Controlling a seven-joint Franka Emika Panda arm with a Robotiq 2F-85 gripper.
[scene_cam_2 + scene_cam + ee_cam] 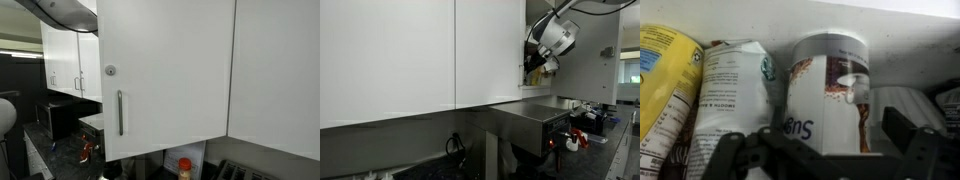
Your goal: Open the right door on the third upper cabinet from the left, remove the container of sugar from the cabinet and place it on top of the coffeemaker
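Sugar container (pixel 826 88) stands upright, long axis vertical, before wide-open, empty gripper (pixel 820 157).

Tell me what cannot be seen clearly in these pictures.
- Wrist view: the end effector covers the lower label of the container of sugar.
- Exterior view: the right door hides the shelves and the end effector.
- Exterior view: white panels hide the container of sugar; the end effector's fingers are too small.
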